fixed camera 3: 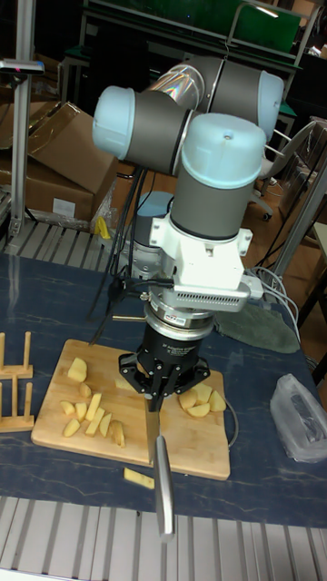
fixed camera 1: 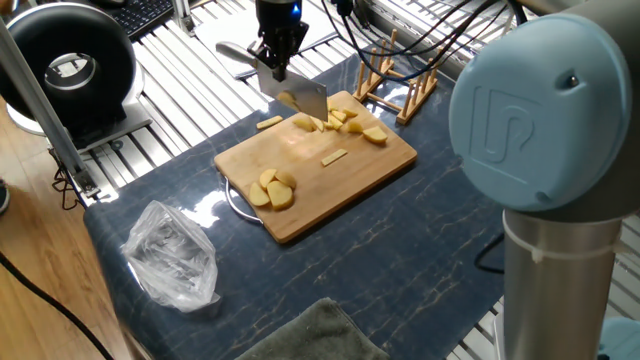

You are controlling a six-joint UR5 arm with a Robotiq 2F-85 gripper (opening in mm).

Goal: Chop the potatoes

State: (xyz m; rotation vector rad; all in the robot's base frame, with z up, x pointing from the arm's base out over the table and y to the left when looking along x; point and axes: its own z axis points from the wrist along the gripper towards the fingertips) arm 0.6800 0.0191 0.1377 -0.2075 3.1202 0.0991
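Observation:
Peeled pale-yellow potatoes lie on the bamboo board (fixed camera 1: 330, 175): a cluster of cut pieces (fixed camera 1: 342, 122) at its far end, rounded halves (fixed camera 1: 272, 188) near its front corner, and a thin stick (fixed camera 1: 334, 155) in the middle. One stick (fixed camera 1: 268, 122) lies off the board on the blue table. My gripper (fixed camera 1: 275, 58) is shut on a knife whose broad blade (fixed camera 1: 303, 97) hangs just above the far-left edge of the cluster. In the tall fixed view the gripper (fixed camera 3: 162, 392) hovers over the board (fixed camera 3: 177, 440), with the knife handle (fixed camera 3: 163, 490) pointing at the camera, potato pieces (fixed camera 3: 91, 413) on the left and halves (fixed camera 3: 202, 399) on the right.
A wooden rack (fixed camera 1: 395, 80) stands just behind the board. A clear plastic bag (fixed camera 1: 170, 255) lies at the front left, a grey cloth (fixed camera 1: 310, 335) at the front edge. A black round device (fixed camera 1: 65, 65) sits at the far left. A wire ring (fixed camera 1: 235, 205) pokes out under the board.

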